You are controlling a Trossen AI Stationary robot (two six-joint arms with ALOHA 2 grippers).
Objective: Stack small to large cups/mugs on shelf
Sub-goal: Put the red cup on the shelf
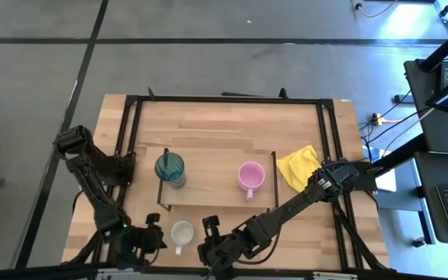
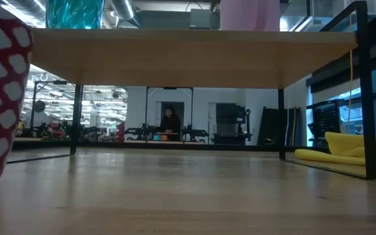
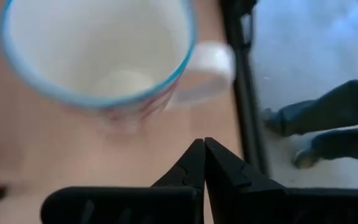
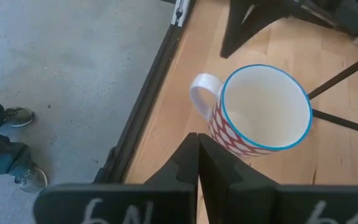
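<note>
The left gripper [image 1: 155, 232] hangs just beside the cream-white mug [image 1: 182, 232], on the side away from the right gripper [image 1: 208, 233]. Its fingers are pressed together and hold nothing. The right gripper sits on the mug's other side, likewise closed tight and empty, so the mug stands between the two, touched by neither. This mug rests on the bench [image 1: 232, 117], in front of the shelf [image 1: 212, 167], near the bench's front edge.

On the shelf, beyond the mug, stand the teal tumbler [image 1: 169, 168] toward the left end and the pink mug [image 1: 250, 176] toward the right end, well apart. That makes three vessels: two on the shelf, one off it. A yellow cloth [image 1: 298, 166] lies on the bench just past the shelf's right end.

From above, the mug near the grippers looks plain cream; the right wrist view shows a red-and-white pattern on its wall, a blue rim and a white handle [image 4: 201, 93]. The low view catches that patterned wall at its edge and only the bottoms of the two shelf vessels above the board. Both wrist views show a person's legs and shoes [image 4: 17, 146] on the floor beside the bench.
</note>
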